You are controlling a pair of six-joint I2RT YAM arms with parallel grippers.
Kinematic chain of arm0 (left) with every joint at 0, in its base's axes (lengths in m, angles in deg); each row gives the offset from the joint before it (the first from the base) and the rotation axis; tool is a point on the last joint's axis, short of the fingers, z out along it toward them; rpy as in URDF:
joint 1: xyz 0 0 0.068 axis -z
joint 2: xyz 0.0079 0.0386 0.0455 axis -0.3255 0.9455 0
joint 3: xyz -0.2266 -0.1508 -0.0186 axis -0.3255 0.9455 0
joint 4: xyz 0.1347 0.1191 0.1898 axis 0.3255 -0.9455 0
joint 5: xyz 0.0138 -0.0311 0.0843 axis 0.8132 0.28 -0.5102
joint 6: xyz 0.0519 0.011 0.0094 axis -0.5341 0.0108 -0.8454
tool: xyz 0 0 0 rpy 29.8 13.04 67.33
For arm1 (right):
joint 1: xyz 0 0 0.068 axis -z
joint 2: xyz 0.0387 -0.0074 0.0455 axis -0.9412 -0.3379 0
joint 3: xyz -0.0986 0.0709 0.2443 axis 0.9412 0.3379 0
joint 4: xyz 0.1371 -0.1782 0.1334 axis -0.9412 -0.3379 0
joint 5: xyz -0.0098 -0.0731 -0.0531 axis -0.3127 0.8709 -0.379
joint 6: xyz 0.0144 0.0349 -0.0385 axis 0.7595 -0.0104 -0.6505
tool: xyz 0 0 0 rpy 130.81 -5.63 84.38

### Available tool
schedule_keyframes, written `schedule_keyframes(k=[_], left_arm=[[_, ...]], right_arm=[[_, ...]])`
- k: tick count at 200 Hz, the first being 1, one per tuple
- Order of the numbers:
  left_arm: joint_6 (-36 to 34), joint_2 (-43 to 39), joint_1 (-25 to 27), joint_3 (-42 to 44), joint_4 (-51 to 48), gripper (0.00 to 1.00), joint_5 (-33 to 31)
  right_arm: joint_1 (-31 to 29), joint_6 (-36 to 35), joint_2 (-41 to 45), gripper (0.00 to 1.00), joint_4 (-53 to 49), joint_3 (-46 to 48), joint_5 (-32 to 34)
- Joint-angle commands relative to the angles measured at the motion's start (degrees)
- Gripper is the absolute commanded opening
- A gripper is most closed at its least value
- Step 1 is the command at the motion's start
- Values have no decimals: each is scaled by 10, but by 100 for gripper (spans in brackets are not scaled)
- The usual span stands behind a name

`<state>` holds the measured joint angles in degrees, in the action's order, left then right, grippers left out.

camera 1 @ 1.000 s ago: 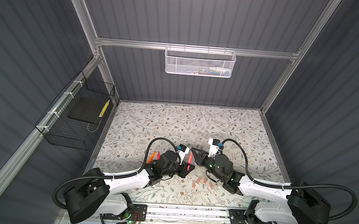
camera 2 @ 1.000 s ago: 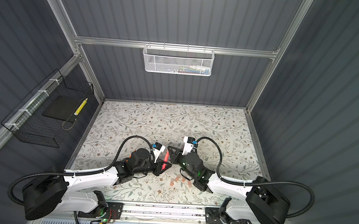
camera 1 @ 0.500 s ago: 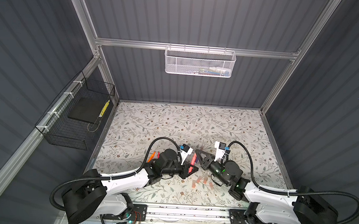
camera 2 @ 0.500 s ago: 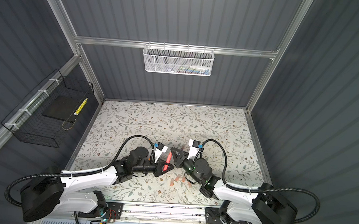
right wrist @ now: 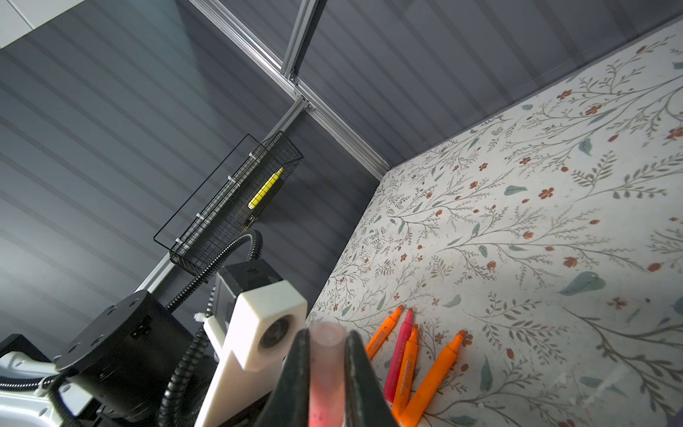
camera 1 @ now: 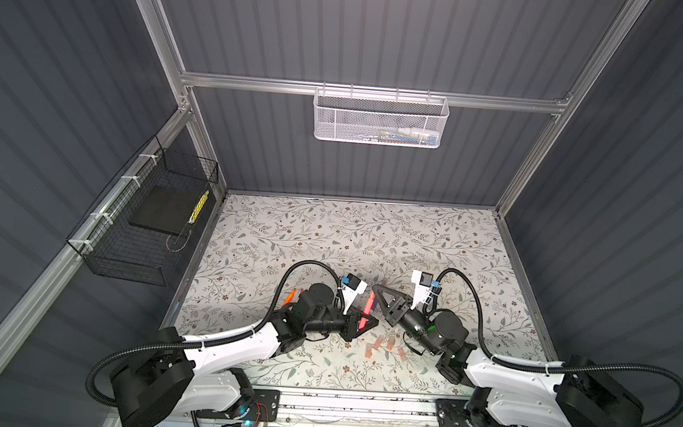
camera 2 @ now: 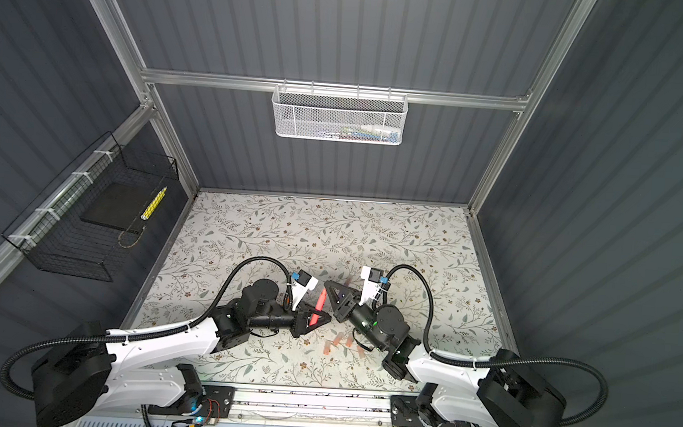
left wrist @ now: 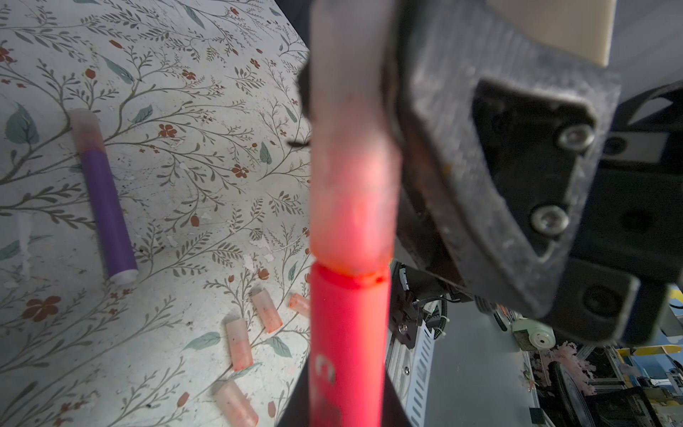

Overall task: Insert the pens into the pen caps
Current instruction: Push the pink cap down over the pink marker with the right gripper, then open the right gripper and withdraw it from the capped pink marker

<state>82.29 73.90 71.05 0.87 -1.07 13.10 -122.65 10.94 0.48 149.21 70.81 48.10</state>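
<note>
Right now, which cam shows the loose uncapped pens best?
Right wrist view: four uncapped pens, three orange and one pink-red, lie side by side on the table, unobstructed. In a top view only an orange end peeks out behind the left arm; the left wrist view shows none of them.

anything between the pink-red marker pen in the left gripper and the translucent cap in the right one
Nothing visible. In the left wrist view the translucent pinkish plastic cap already covers the tip of the pink-red marker pen, rim against barrel. The right gripper grips the cap, the left gripper the pen.
</note>
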Motion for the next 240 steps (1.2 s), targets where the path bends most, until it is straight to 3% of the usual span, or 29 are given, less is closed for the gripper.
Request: schedule_keyframes(k=[1, 42, 73, 137, 167, 213, 240], left_arm=[[-3, -15, -14, -18, 38, 0, -44], [-10, -16, -14, -15, 27, 0, -44], [-13, -23, -14, -11, 28, 0, -44], [-18, -25, -14, -9, 18, 0, -64], [-20, -24, -14, -12, 11, 0, -65], [-41, -14, -11, 3, 10, 0, -73], [-71, -10, 5, 1, -10, 0, -89]], right_arm=[[-6, -24, -6, 19, -17, 22, -28], [-2, -27, -7, 14, -39, 7, -20], [-1, -26, -19, 23, -26, 6, -19], [2, -42, 18, 26, -56, 11, 0], [5, -58, 72, 28, -111, 6, 9], [6, -79, 177, 41, -205, 2, 59], [12, -76, 189, 45, -287, -42, 66]])
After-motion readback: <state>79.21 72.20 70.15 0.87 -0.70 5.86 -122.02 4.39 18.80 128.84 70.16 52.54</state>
